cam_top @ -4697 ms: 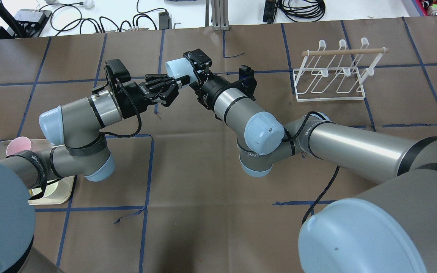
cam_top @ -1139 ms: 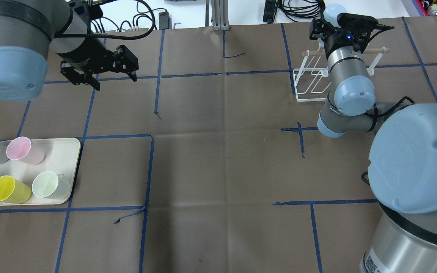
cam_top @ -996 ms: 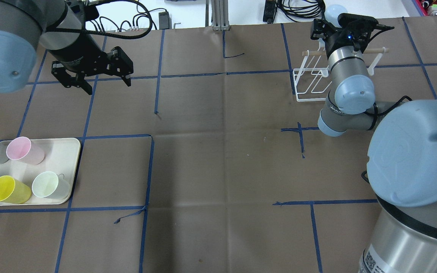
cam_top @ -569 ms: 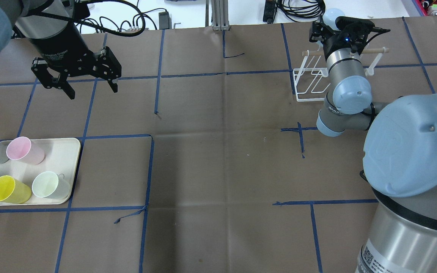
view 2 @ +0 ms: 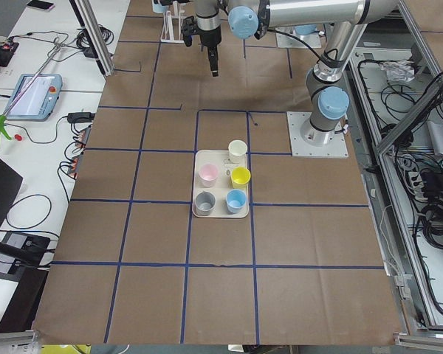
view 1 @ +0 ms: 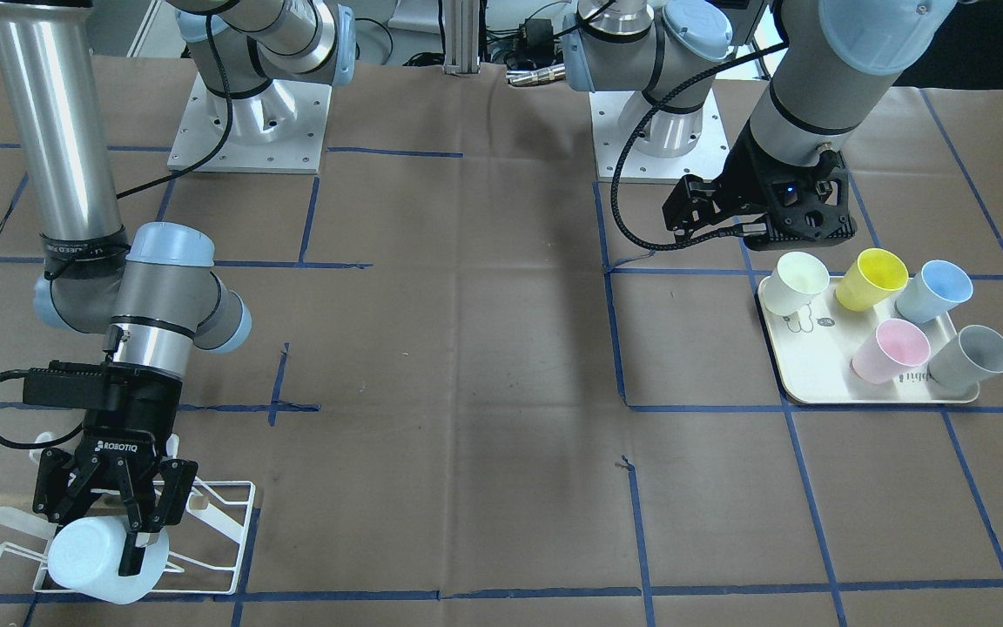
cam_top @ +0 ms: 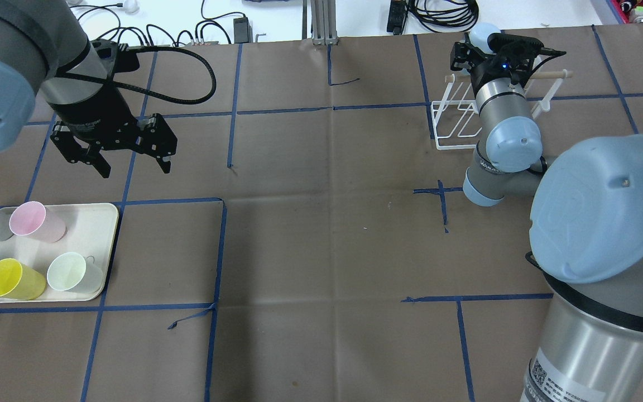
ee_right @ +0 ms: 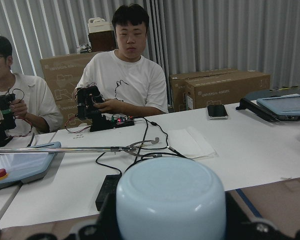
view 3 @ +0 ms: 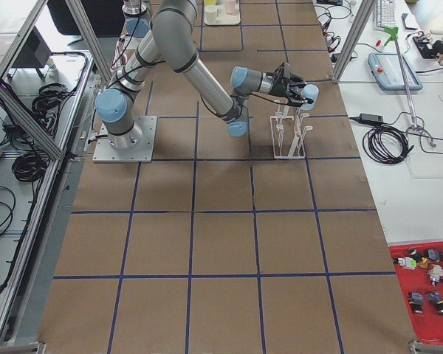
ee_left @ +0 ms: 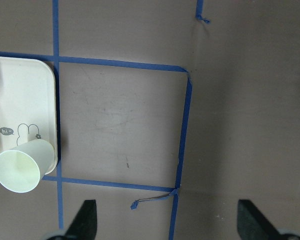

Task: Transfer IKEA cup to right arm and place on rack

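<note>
Got the pale-blue cup (view 1: 88, 566) pinched tight in the right gripper (view 1: 99, 533), closed end pointing up, hanging over the white wire rack (view 1: 227, 522) at the far right corner of the table (cam_top: 321, 234), right by the wooden dowel (cam_top: 550, 73); can't tell if touching it or not. Over on the left, seeing the left gripper (cam_top: 134, 169) spread wide and holding nothing, hovering high up near the cream tray (cam_top: 101, 223) with five cups (cam_top: 25, 220) sitting on it.
</note>
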Robot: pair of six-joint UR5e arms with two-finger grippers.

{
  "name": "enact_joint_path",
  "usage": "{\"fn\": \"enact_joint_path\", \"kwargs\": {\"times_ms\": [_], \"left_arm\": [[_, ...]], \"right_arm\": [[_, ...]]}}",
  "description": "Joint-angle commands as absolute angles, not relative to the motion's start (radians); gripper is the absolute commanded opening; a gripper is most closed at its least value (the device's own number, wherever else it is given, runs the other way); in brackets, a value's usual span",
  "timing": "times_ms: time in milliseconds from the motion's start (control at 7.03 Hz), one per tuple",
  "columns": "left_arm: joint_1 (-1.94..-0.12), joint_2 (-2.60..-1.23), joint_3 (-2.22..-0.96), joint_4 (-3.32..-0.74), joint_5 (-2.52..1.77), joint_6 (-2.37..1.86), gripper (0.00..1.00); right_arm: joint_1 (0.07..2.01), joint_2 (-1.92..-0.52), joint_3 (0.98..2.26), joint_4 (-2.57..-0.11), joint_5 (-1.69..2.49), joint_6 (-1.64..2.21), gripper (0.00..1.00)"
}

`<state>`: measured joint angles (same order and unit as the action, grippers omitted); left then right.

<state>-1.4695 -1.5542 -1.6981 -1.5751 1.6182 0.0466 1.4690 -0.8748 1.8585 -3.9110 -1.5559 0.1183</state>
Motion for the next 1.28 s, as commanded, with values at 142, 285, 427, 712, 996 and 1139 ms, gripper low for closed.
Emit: {"fn": "enact_joint_path", "kwargs": {"times_ms": [142,285,427,712,996,1139], "left_arm": [[-1.23,-1.473,-1.848,-1.552,1.618,0.333,0.99],[-1.145,-1.46,-1.882,-1.54,1.621,0.442,0.99],[-1.07,-1.448,-1.906,-1.537,1.62,0.51,0.98],[-1.022,-1.428,-1.927,-1.531,1.631,0.572,0.97],[-1.02,-1.419,-1.989,-1.453,1.634,0.571,0.97],[-1.017,-1.419,-2.066,-1.354,1.634,0.571,0.97]], "right_arm": [[1.47,-0.871,1.862,-3.904,-1.552,0.133,0.99],[1.47,-0.871,1.864,-3.902,-1.554,0.132,1.0],[1.47,-0.871,1.864,-3.902,-1.554,0.13,1.0],[1.471,-0.891,1.858,-3.901,-1.555,0.123,1.0],[1.473,-0.935,1.858,-3.886,-1.554,0.12,1.0],[1.486,-0.983,1.862,-3.861,-1.551,0.121,1.0]]}}
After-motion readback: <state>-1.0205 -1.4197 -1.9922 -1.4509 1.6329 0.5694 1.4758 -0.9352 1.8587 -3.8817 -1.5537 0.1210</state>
